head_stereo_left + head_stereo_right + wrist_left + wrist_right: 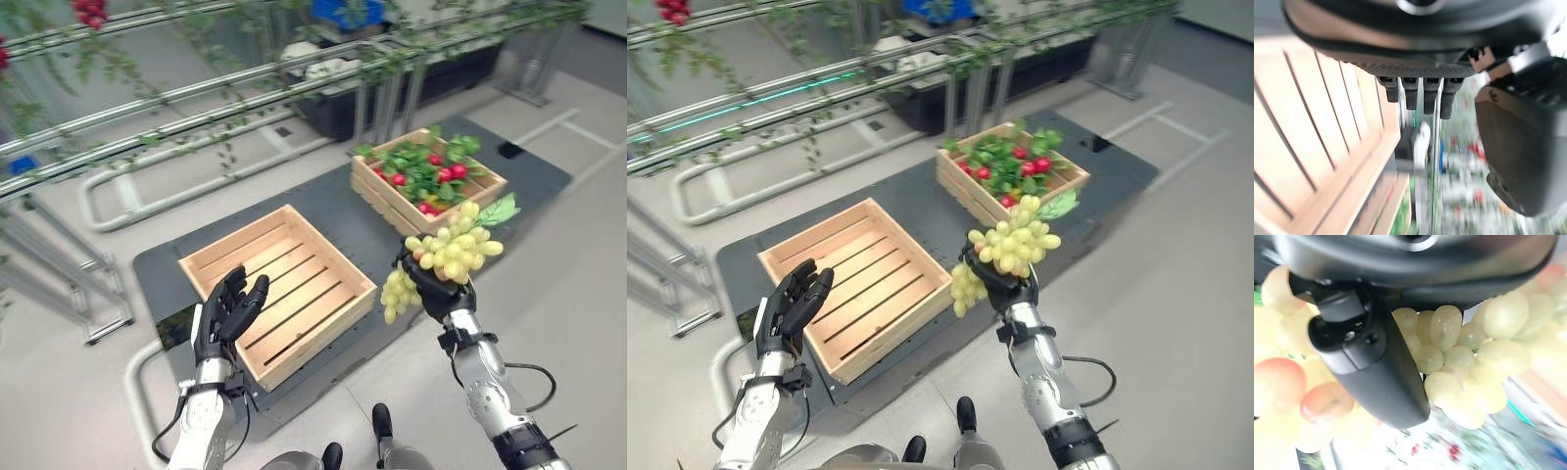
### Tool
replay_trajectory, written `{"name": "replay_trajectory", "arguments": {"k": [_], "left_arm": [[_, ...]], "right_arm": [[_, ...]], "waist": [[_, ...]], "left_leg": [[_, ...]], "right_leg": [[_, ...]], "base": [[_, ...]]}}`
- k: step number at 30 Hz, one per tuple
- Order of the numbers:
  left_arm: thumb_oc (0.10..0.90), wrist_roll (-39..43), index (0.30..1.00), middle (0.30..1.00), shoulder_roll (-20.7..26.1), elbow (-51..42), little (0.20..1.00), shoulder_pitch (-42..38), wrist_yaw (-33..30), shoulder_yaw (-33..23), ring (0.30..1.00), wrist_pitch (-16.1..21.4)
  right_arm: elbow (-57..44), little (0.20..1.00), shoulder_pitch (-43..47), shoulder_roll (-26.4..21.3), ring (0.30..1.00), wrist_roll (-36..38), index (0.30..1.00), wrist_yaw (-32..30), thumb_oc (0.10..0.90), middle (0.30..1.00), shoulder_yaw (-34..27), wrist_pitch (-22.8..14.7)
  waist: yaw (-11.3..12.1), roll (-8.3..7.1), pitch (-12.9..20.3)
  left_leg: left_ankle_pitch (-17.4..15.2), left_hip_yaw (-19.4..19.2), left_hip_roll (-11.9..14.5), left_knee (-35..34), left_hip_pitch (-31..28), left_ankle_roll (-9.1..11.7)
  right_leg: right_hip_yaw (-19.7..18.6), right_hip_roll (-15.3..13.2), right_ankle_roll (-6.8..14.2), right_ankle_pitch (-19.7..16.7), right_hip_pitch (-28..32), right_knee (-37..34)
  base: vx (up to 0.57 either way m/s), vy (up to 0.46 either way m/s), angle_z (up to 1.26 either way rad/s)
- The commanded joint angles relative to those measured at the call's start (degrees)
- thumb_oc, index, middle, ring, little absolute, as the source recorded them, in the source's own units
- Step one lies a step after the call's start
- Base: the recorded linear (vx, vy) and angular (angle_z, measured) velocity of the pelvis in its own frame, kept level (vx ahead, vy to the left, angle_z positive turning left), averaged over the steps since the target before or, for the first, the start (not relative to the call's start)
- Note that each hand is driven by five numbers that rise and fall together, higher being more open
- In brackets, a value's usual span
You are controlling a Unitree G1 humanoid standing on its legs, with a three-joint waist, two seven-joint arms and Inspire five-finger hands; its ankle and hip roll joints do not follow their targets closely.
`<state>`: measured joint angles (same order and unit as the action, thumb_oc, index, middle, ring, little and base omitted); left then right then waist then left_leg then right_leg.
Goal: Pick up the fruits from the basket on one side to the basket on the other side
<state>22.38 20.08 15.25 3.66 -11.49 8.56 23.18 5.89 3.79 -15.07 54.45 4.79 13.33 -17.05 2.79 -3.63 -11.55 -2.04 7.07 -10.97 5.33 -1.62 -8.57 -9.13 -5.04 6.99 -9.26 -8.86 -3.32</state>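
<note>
The right hand (438, 290) grips a bunch of green grapes (446, 257) in the air between the fruit-filled crate (428, 182) and the empty crate (278, 291). Loose and floppy, the cluster looks best held at its core. The left hand (223, 315) hovers, fingers relaxed.

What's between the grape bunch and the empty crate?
Nothing: in the left eye view, only bare dark mat separates the grape bunch, held by the right robot hand, from the empty crate.
</note>
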Motion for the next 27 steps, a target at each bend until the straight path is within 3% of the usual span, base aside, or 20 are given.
{"name": "replay_trajectory", "arguments": {"k": [1, 3, 4, 6, 7, 9, 10, 12, 14, 15, 17, 20, 23, 27], "left_arm": [[0.800, -2.59, 0.900, 0.900, 2.75, -3.70, 0.900, -7.64, -2.46, -1.03, 0.900, 10.16], [0.800, -2.62, 0.900, 0.900, 3.14, -3.94, 0.900, -6.89, -3.50, -1.82, 0.900, 10.14], [0.800, -2.57, 0.900, 0.900, 3.55, -4.20, 0.900, -6.33, -3.68, -2.39, 0.900, 10.04], [0.800, -0.85, 0.900, 0.900, 4.54, -5.08, 0.900, -5.08, -2.08, -3.75, 0.900, 9.38], [0.800, 0.14, 0.900, 0.900, 4.75, -5.64, 0.900, -4.53, -1.85, -4.00, 0.900, 8.94], [0.800, 0.61, 0.900, 0.900, 4.55, -5.77, 0.900, -4.41, -1.84, -4.02, 0.900, 8.90], [0.800, 0.74, 0.900, 0.900, 4.30, -5.76, 0.900, -4.42, -1.90, -4.02, 0.900, 8.85], [0.800, 0.19, 0.900, 0.900, 3.84, -6.16, 0.900, -4.81, -2.93, -3.58, 0.900, 8.17], [0.800, -0.30, 0.900, 0.900, 3.08, -5.48, 0.900, -5.35, -4.75, -2.34, 0.900, 6.76], [0.800, 0.71, 0.900, 0.900, 2.13, -4.50, 0.900, -7.52, -5.65, -0.36, 0.900, 5.02], [0.800, -0.43, 0.900, 0.900, 1.65, -3.50, 0.900, -8.74, -4.61, 0.89, 0.900, 4.88], [0.800, 1.34, 0.900, 0.900, 0.78, -2.02, 0.900, -9.71, -2.86, 2.88, 0.900, 2.65], [0.800, 5.20, 0.900, 0.900, -0.22, -3.07, 0.900, -8.61, -0.41, 3.26, 0.900, 2.43], [0.800, 7.50, 0.900, 0.900, -1.88, -3.76, 0.900, -7.89, 1.12, 3.82, 0.900, 2.24]], "right_arm": [[-4.76, 0.300, 6.12, -0.10, 0.300, 1.54, 0.300, 3.36, 0.400, 0.300, -2.06, -7.09], [-3.94, 0.300, 5.95, 0.59, 0.300, 2.15, 0.300, 5.36, 0.400, 0.300, -1.90, -6.22], [-3.95, 0.300, 5.70, 0.80, 0.300, 2.21, 0.300, 6.31, 0.400, 0.300, -1.61, -6.10], [-5.06, 0.300, 4.77, 0.89, 0.300, 0.93, 0.300, 6.18, 0.400, 0.300, -0.99, -6.65], [-6.25, 0.300, 3.70, 0.58, 0.300, 0.24, 0.300, 5.75, 0.400, 0.300, -0.42, -7.15], [-6.64, 0.300, 3.34, 0.40, 0.300, -0.44, 0.300, 5.29, 0.400, 0.300, -0.07, -7.36], [-6.49, 0.300, 3.25, 0.31, 0.300, -0.71, 0.300, 5.15, 0.400, 0.300, 0.16, -7.53], [-5.50, 0.300, 3.47, 0.15, 0.300, -0.46, 0.300, 5.30, 0.400, 0.300, 0.74, -7.76], [-3.73, 0.300, 4.14, 0.26, 0.300, -0.18, 0.300, 4.40, 0.400, 0.300, 1.04, -6.63], [-2.28, 0.300, 6.77, -0.07, 0.300, -0.23, 0.300, 4.34, 0.400, 0.300, 2.04, -6.49], [-1.32, 0.300, 7.76, -0.50, 0.300, -2.03, 0.300, 3.81, 0.400, 0.300, 2.13, -6.73], [-2.11, 0.300, 6.44, -0.92, 0.300, -1.18, 0.300, 2.64, 0.400, 0.300, 1.51, -4.09], [-3.25, 0.300, 2.57, -1.51, 0.300, -1.04, 0.300, 5.92, 0.400, 0.300, 0.57, -1.86], [-2.78, 0.300, 1.52, -1.94, 0.300, -2.00, 0.300, 7.26, 0.400, 0.300, 0.19, -1.18]], "waist": [[-0.63, 2.82, 0.43], [-0.19, 3.56, -0.23], [-0.07, 4.03, -0.34], [-0.20, 5.54, -0.29], [-0.17, 6.18, 0.07], [0.11, 6.03, 0.58], [0.33, 5.63, 0.95], [0.92, 4.03, 1.56], [1.52, 2.84, 2.20], [0.59, 2.63, 2.04], [0.33, 2.52, 2.16], [-0.67, 2.19, 2.80], [-1.91, 1.93, 3.98], [-2.62, 0.64, 4.24]], "left_leg": [[-9.36, -3.85, 4.55, 0.29, -3.24, 5.12], [-8.76, -6.26, 5.20, -0.99, -4.54, 5.49], [-8.17, -7.72, 5.71, -1.78, -4.88, 5.44], [-6.18, -10.11, 7.01, -3.72, -5.17, 4.92], [-5.55, -10.25, 7.53, -4.48, -4.92, 4.14], [-5.59, -10.26, 7.58, -4.56, -4.38, 3.72], [-5.59, -10.42, 7.59, -4.52, -4.10, 3.65], [-5.31, -11.52, 8.03, -3.62, -3.50, 4.73], [-4.87, -14.01, 8.62, -4.03, -3.26, 6.18], [-3.16, -13.96, 8.94, -6.63, -3.31, 7.44], [-1.91, -14.08, 9.26, -9.20, -3.59, 8.00], [-1.30, -13.38, 9.34, -10.33, -3.75, 8.02], [-1.78, -14.61, 9.60, -10.17, -4.55, 8.09], [-5.66, -14.43, 8.51, 0.10, -1.99, 8.55]], "right_leg": [[7.57, -2.13, 2.43, 1.12, 4.48, -1.68], [13.09, -3.15, 2.50, 0.10, 4.38, 0.14], [14.80, -3.52, 2.29, 0.67, 3.51, 4.43], [16.22, -3.62, 0.80, 4.44, 2.32, 17.72], [17.05, -3.42, -1.31, 8.73, 3.53, 24.46], [18.18, -3.30, -2.05, 10.51, 4.51, 27.12], [18.85, -2.89, -2.32, 11.83, 5.38, 26.88], [20.44, -0.70, -3.29, 15.50, 11.01, 15.81], [21.56, -0.24, -2.71, 13.54, 15.01, 6.72], [18.92, 1.69, -3.00, 11.91, 15.27, 1.16], [19.15, 2.28, -3.31, 11.46, 15.94, -0.96], [18.41, 3.16, -3.78, 11.62, 16.51, -1.68], [17.39, 3.96, -4.38, 12.16, 16.25, -1.68], [14.99, 3.64, -4.88, 11.17, 16.06, -1.68]], "base": [[-0.21, 0.146, -0.48], [-0.18, 0.094, -1.01], [-0.23, 0.096, -1.28], [-0.24, 0.056, -1.11], [-0.17, -0.016, -0.87], [-0.09, -0.067, -0.54], [-0.07, -0.167, -0.45], [-0.07, -0.268, -0.47], [-0.13, -0.286, -0.58], [-0.18, -0.233, -0.60], [-0.12, -0.165, -0.41], [-0.05, -0.149, -0.12], [-0.04, -0.104, 0.04], [-0.05, -0.010, -0.06]]}}
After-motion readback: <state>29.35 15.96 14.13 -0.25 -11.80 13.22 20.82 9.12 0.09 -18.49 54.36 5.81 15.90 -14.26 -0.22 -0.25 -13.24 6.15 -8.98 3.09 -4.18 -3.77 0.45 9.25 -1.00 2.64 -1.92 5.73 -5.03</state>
